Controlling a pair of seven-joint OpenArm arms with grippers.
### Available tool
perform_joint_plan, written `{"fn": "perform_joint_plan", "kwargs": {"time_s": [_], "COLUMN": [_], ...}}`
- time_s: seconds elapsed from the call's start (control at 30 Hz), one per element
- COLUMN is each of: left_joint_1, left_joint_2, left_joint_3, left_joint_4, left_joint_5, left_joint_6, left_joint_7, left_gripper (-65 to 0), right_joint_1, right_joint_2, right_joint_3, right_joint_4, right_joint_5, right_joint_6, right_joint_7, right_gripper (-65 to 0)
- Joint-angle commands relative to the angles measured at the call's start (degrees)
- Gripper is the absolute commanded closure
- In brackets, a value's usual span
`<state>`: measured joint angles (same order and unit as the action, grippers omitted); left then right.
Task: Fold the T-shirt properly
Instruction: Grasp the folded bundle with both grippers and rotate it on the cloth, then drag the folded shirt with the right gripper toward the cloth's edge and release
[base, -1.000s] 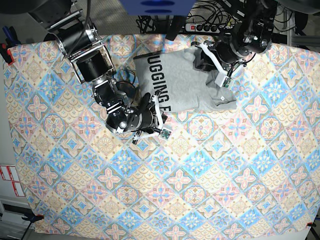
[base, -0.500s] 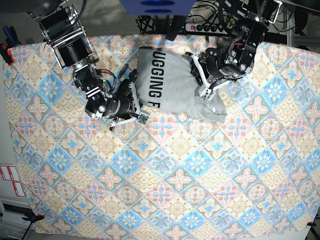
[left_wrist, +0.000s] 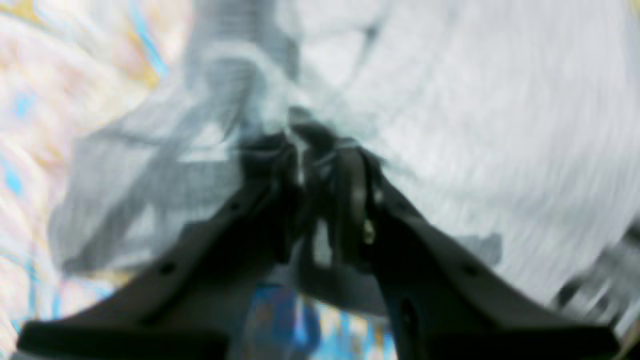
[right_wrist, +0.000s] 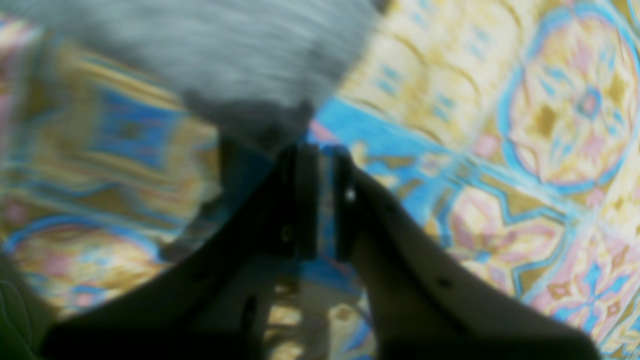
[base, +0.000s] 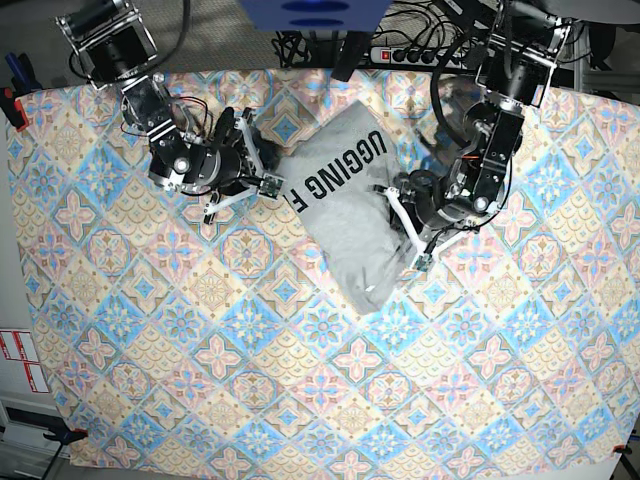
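Observation:
The grey T-shirt lies bunched and slanted on the middle back of the table, its black lettering facing up. My left gripper is shut on a gathered fold at the shirt's right side. In the blurred left wrist view the pinched grey cloth spreads out from the gripper. My right gripper is at the shirt's left lettered edge. In the right wrist view its jaws stand close together, with the grey cloth reaching down to the tips.
The diamond-patterned tablecloth covers the whole table. A power strip and cables lie behind the back edge. A red clamp sits at the left edge. Both arm bases stand at the back corners.
The shirt has swung round and slid toward the table's middle. My left gripper moved forward with its fold. My right gripper moved back and left with the lettered edge.

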<state>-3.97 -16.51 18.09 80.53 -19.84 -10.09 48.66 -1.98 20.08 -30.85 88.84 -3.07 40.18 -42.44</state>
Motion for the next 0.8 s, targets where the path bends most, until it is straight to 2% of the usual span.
{"fn": "perform_joint_plan", "kwargs": {"time_s": [0.0, 0.2, 0.27, 0.37, 0.43, 0.63, 0.77], "left_joint_1": [-2.1, -5.5, -5.6, -4.6, -2.6, 4.5, 10.9], "left_joint_2": [0.6, 9.8, 11.5, 11.4, 10.8, 8.3, 8.6], "left_joint_3": [-0.2, -0.4, -0.5, -1.8, -5.9, -18.4, -28.5], "left_joint_4": [-0.3, -8.5, -8.2, -4.3, 0.0, 12.4, 20.9], "left_joint_5": [1.1, 14.9, 18.6, 20.7, 20.8, 20.3, 20.2], "left_joint_6": [-0.1, -0.1, 0.0, 1.6, 3.8, 4.6, 4.6], "left_joint_7": [-1.9, -7.1, -7.7, -7.8, -7.9, -7.7, -7.7], "left_gripper": [-12.2, -12.2, -12.1, -12.1, -12.1, -12.1, -12.1], "right_joint_1": [-0.4, -5.5, -6.2, -6.4, -6.4, -4.7, -0.2], "right_joint_2": [0.3, 0.8, 0.8, 0.6, 0.4, -5.9, -10.9], "right_joint_3": [0.5, 5.4, 5.9, 5.7, 5.4, 5.3, 2.1], "right_joint_4": [2.5, 11.8, 14.7, 17.8, 19.2, 19.7, 18.1], "right_joint_5": [0.4, 0.4, 0.4, 0.5, 1.5, 11.9, 14.2], "right_joint_6": [-0.2, -0.2, -0.2, -0.2, -0.2, -0.2, -0.2], "right_joint_7": [0.9, 0.9, 0.8, -0.9, -1.8, -2.4, -4.8], "right_gripper": [-4.5, -4.5, -4.5, -4.5, -4.5, -4.5, -4.5]}}
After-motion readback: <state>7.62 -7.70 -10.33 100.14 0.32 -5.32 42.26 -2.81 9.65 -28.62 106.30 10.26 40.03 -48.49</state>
